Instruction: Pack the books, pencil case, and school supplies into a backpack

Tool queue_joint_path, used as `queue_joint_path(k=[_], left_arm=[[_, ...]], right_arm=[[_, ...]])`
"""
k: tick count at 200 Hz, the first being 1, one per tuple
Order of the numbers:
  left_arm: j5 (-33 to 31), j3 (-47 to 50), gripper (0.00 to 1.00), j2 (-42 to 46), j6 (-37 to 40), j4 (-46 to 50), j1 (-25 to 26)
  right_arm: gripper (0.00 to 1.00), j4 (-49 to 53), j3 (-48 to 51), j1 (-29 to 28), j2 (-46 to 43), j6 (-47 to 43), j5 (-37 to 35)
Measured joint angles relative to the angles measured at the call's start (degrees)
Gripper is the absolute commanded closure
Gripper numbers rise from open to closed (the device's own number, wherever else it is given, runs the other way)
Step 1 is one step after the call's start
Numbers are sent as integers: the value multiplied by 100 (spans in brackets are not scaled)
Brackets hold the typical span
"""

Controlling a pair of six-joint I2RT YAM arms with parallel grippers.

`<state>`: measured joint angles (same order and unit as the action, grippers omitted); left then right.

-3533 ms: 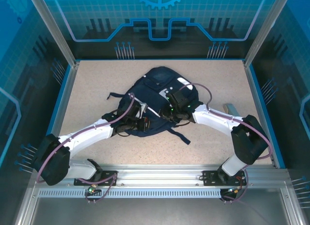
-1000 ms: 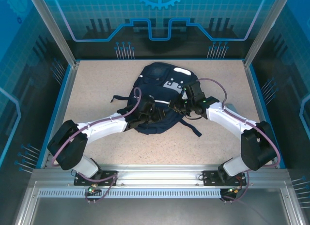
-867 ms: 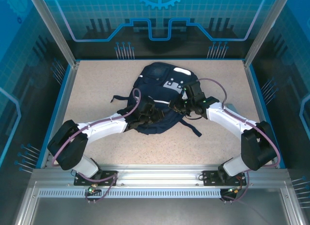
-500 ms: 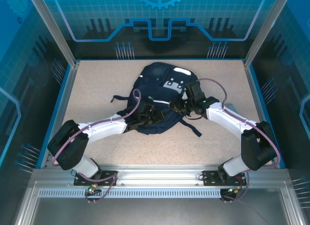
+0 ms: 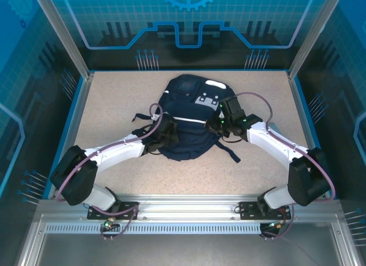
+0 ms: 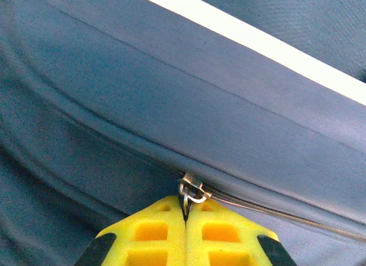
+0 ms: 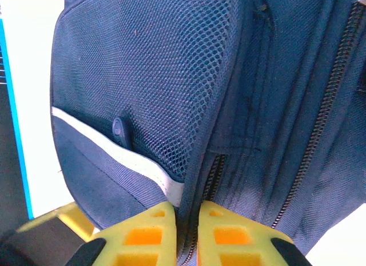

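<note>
Since a moment ago, your left arm (image 5: 114, 153) has drawn leftward and its jaws have closed tight on the small metal zipper pull (image 6: 193, 191) of the backpack (image 5: 189, 126), which lies mid-surface (image 5: 114, 100). Your right jaws pinch a woven navy seam fold beside the mesh pocket (image 7: 166, 77), just below the end of a smooth white stripe (image 7: 114, 146).

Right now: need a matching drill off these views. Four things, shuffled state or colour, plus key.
Things:
1. left gripper
2. right gripper
3. backpack
4. table

States or colours:
A. speckled beige
B. shut on the zipper pull
C. navy, lying between the two arms
D. pinching fabric beside the mesh pocket

Pairs: 1-B, 2-D, 3-C, 4-A
</note>
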<state>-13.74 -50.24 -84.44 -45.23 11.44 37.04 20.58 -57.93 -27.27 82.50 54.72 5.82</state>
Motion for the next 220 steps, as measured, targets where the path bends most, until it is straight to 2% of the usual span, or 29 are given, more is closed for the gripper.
queue_joint_path(k=[63,124,171,187,205,220], left_arm=[[81,31,100,-87,1134,-149,-955],[487,-101,100,-560,1996,-721,-1257],[1263,501,100,179,2404,-1252,-1298],[1637,732,100,507,2441,-1287,-1274],[1766,896,100,695,2441,-1209,-1078],[1746,927,100,717,2439,-1067,-748]], right_arm=[[87,50,-24,179,136,-367,-26],[88,203,-538,424,734,-1036,61],[86,450,-787,693,994,-1523,87],[82,525,-876,758,1054,-1663,186],[77,522,-922,841,1051,-1733,321],[60,501,-925,901,1047,-1711,321]])
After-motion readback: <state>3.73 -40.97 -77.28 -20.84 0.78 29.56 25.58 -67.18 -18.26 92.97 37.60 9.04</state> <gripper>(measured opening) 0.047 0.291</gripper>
